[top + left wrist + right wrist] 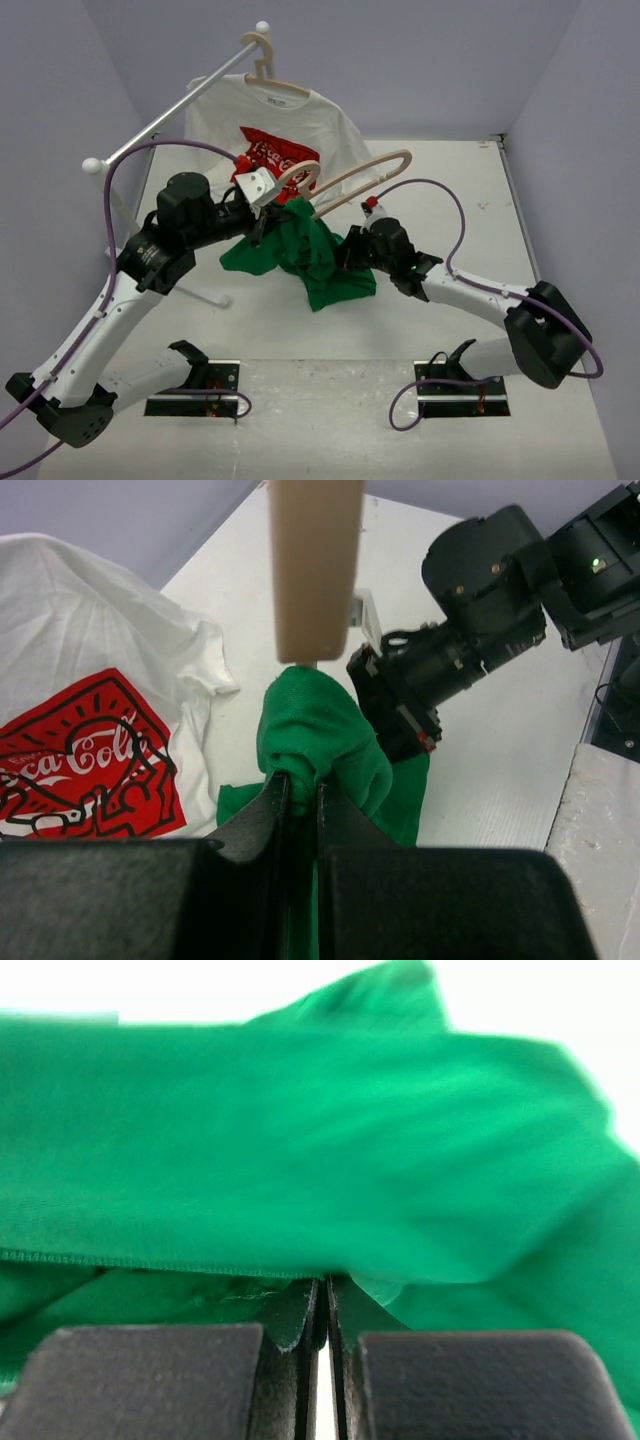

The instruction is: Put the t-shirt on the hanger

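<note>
The green t-shirt [312,268] hangs bunched between my two grippers, above the middle of the table. My left gripper [268,224] is shut on a fold of it, seen close in the left wrist view [303,780]. My right gripper [346,250] is shut on its hem, seen in the right wrist view [322,1285], where green cloth [300,1140] fills the picture. The beige hanger [372,170] lies tilted above the shirt, its hook near my left wrist. In the left wrist view the hanger [315,570] runs down into the green cloth [330,730].
A white t-shirt with a red print [285,130] hangs on a twin beige hanger [270,80] from a white rack rod [170,110] at the back left. The rack's foot [200,293] lies on the table under my left arm. Grey walls close in on three sides.
</note>
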